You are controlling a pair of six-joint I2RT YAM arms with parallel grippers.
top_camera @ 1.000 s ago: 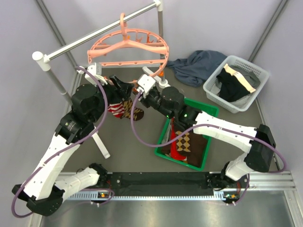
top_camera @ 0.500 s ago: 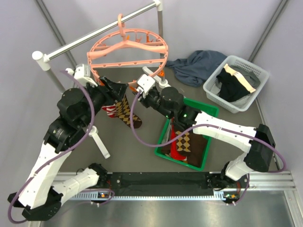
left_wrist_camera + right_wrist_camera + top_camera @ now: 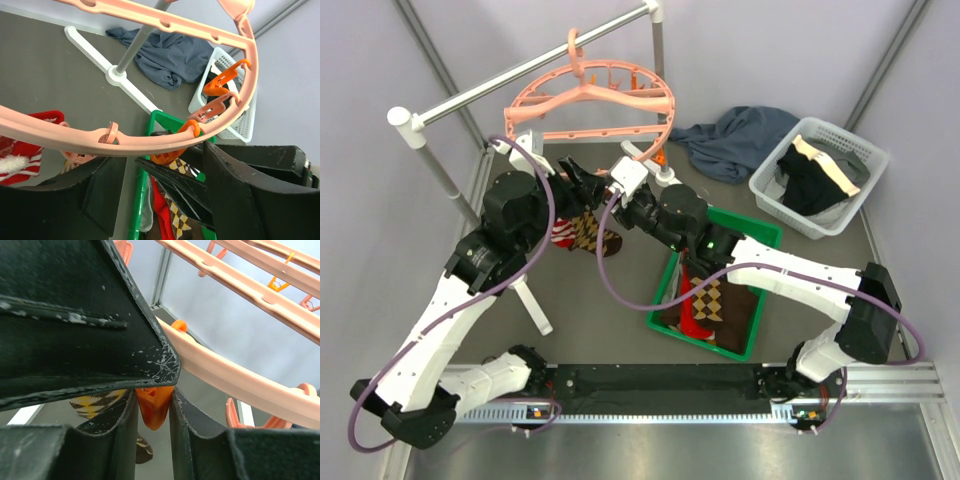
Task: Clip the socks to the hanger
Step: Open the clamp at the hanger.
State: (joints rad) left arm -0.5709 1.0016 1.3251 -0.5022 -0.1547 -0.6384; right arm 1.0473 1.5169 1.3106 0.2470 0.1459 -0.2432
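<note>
The salmon-pink hanger (image 3: 588, 100) hangs by its hook from the rail. My right gripper (image 3: 612, 192) is under its front rim, shut on an orange clip (image 3: 154, 412) that sits squeezed between the fingers below the ring (image 3: 235, 377). My left gripper (image 3: 590, 186) is close beside it, open, its jaws wide either side of that clip (image 3: 167, 156) and of the right fingers (image 3: 200, 187). A red-and-white striped sock and an argyle sock (image 3: 582, 232) hang or lie below the grippers. More socks (image 3: 715, 300) lie in the green tray (image 3: 750, 230).
The grey rail (image 3: 520, 75) on white posts crosses the back left, with a white foot (image 3: 535, 305) on the floor. A dark blue-grey cloth (image 3: 735, 140) lies at the back right. Beside it stands a white basket (image 3: 850, 145) of black and cream garments.
The left arm swung out to the left and has come back, so its open gripper is again beside the right gripper under the ring. The right arm has held still on the clip.
</note>
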